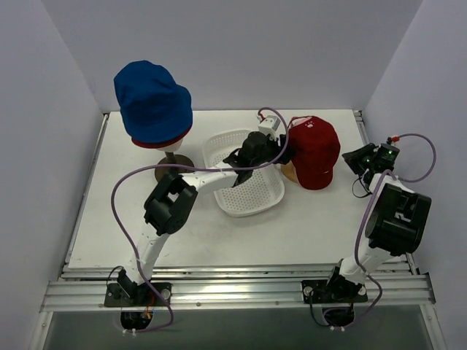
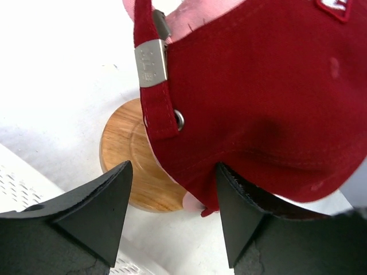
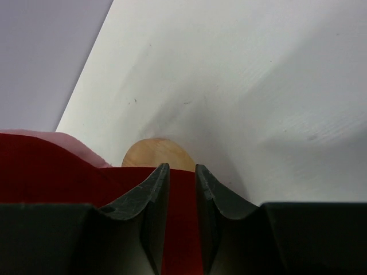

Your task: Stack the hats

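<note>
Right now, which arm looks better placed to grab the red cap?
Probably the left: the left gripper stands open at the left edge of the red cap. The right gripper has its jaws nearly closed, so it would need to reopen.

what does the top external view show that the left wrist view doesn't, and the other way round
Only top external: the blue bucket hat on its stand with a dark red hat rim beneath, and the right gripper beside the red peaked cap. Only left wrist: the cap's metal strap buckle, an eyelet, and pink fabric under the red. Both: the red peaked cap, its round wooden base, the white basket, the open left gripper.
</note>
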Motion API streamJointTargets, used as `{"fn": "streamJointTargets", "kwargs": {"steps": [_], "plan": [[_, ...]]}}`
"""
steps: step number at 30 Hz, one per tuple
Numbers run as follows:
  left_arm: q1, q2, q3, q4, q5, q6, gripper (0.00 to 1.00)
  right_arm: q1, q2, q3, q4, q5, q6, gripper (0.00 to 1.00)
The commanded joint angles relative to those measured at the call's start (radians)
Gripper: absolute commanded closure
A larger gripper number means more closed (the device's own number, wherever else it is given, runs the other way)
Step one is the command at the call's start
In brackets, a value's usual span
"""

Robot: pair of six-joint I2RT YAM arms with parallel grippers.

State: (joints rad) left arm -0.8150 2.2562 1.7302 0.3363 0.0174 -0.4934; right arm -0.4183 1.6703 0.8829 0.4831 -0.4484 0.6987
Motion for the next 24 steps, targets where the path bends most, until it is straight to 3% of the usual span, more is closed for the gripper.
{"fn": "streamJointTargets", "kwargs": {"steps": [1,5,9,12,24], "plan": [[0.0,-0.095,-0.041,0.115,0.084,-0.001,0.31,0.03,0.043,0.077,0.051,0.023,-0.016,0.79],[-0.004,-0.122,-0.099,0.147,0.085,0.004,0.3,0.035,0.1,0.114,0.064,0.03,-0.008,0.79],[-0.004,-0.136,-0.132,0.152,0.079,0.006,0.31,0.038,0.157,0.154,0.069,0.033,0.002,0.86],[-0.004,-0.136,-0.132,0.144,0.082,0.007,0.42,0.044,0.201,0.172,0.08,0.027,0.007,0.91],[-0.018,-0.135,-0.129,0.093,0.061,-0.001,0.72,0.081,0.322,0.197,0.147,-0.022,0.033,0.92]]}}
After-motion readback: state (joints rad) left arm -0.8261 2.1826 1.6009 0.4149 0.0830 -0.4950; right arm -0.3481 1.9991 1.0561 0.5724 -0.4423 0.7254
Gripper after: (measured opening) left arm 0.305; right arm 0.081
